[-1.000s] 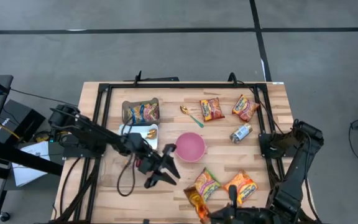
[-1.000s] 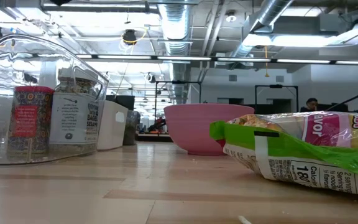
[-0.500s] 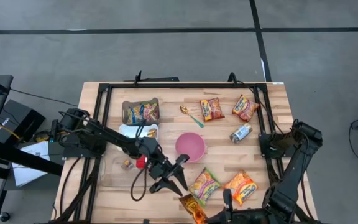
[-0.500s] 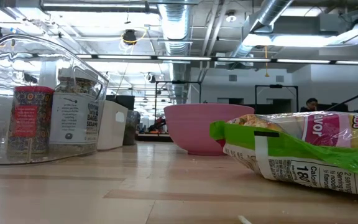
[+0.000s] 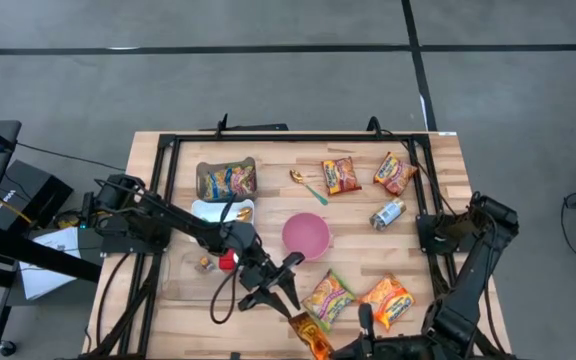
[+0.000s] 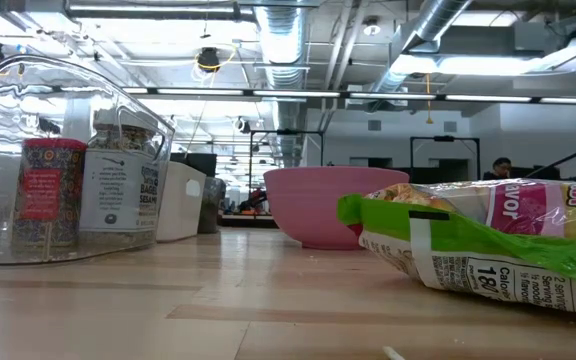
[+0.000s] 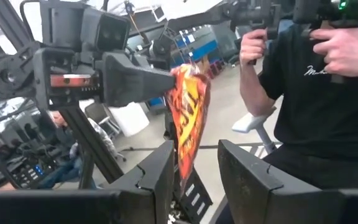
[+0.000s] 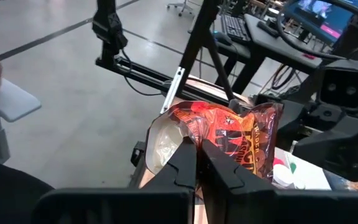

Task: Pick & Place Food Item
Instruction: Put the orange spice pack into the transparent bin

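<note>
An orange-red snack bag (image 7: 188,118) hangs over the table's near edge (image 5: 306,330), with my right gripper (image 8: 197,155) shut on it. My left gripper (image 5: 286,283) stands open just left of the bag, pointing at it about level. In the left wrist view the bag's lower end shows in line with the gap between my left fingers (image 7: 160,180). The high view shows the left gripper a little short of the bag. A pink bowl (image 5: 306,235) stands at mid-table. My right gripper pinches the bag's upper end (image 7: 180,73) between its two shut fingers. The fingers come about level from the table's near right. The bag hangs below the fingers, lifted clear of the table.
Two snack packets (image 5: 330,297) (image 5: 388,300) lie right of the bag. More packets (image 5: 340,175), a can (image 5: 388,213) and a spoon (image 5: 308,185) lie farther back. A clear bin with jars (image 6: 58,170) stands at the left. A person in a black shirt (image 7: 328,93) is beyond the near edge.
My left gripper has gone toward the table's right and near edge, closer to the hanging bag, rolling somewhat as it went, and has then kept still. The clear bin that its arm covered now shows. The bag stays in my right gripper.
</note>
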### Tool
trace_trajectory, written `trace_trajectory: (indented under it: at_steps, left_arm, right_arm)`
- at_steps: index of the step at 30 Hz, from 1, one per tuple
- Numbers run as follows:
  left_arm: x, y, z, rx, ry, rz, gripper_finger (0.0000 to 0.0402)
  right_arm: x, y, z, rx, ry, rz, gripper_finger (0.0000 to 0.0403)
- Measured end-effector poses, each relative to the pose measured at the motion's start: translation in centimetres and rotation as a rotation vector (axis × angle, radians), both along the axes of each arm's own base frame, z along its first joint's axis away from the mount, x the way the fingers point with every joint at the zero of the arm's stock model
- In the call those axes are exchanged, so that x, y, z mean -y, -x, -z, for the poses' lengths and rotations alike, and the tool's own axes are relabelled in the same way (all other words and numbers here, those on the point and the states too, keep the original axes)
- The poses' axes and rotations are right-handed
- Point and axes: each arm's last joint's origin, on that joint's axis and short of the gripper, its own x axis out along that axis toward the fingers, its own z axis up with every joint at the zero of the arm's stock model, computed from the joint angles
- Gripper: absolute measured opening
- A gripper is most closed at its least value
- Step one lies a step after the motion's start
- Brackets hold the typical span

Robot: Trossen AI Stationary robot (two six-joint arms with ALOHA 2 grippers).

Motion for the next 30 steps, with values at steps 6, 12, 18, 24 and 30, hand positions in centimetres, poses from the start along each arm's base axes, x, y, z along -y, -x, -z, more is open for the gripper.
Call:
trace_trajectory:
  at_steps: [6,12,18,24,30]
  left_arm:
    - [0.4,0.2,-0.1,0.010,0.003,0.010,0.0118]
    - [0.4,0.2,-0.1,0.011,0.004,0.010,0.0117]
    - [0.4,0.2,-0.1,0.012,0.004,0.008,0.0094]
    - [0.3,0.2,-0.3,0.030,0.010,0.007,0.0051]
    - [0.3,0.2,-0.3,0.050,-0.007,0.004,0.0005]
  right_arm:
    - [0.5,-0.7,0.0,0.000,0.003,0.021,0.0001]
    - [0.8,-1.0,0.0,0.000,0.004,0.031,0.0001]
    - [0.8,-1.1,0.0,0.000,0.006,0.032,0.0001]
    - [1.1,-1.5,0.0,0.001,0.010,0.043,0.0001]
    - [1.2,-1.5,0.0,0.001,0.011,0.045,0.0001]
